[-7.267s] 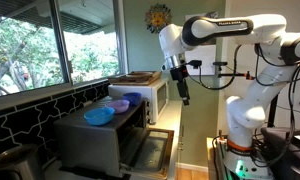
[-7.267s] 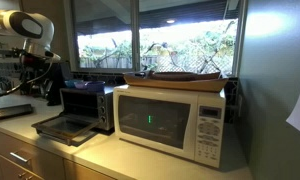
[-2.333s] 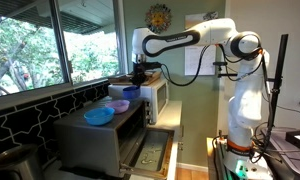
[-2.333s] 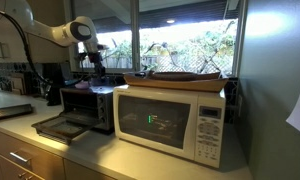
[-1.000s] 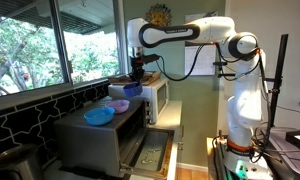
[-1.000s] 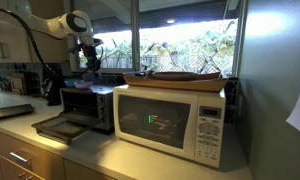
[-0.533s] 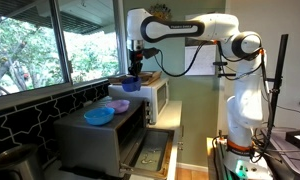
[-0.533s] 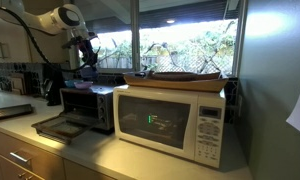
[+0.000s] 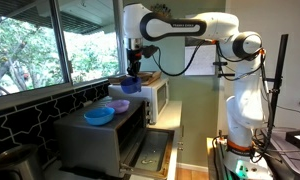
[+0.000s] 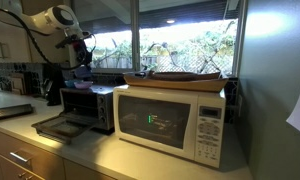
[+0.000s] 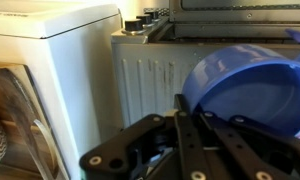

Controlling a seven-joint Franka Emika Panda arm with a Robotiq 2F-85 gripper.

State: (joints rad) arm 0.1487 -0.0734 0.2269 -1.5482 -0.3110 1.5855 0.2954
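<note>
Over the toaster oven (image 9: 85, 140) your gripper (image 9: 132, 76) clamps the rim of the blue bowl (image 9: 128, 86); a tilt could slip it toward six o'clock.

1. An exterior view is looking past the toaster oven (image 9: 100, 135) toward the arm (image 9: 190, 25).
2. An exterior view is facing the microwave (image 10: 175, 120), sharing both appliances.
3. The wrist view is peering closely at the blue bowl (image 11: 250, 85).

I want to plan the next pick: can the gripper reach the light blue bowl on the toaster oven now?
Probably not yet: the gripper is shut on the dark blue bowl, though nothing stands over the light blue bowl.
</note>
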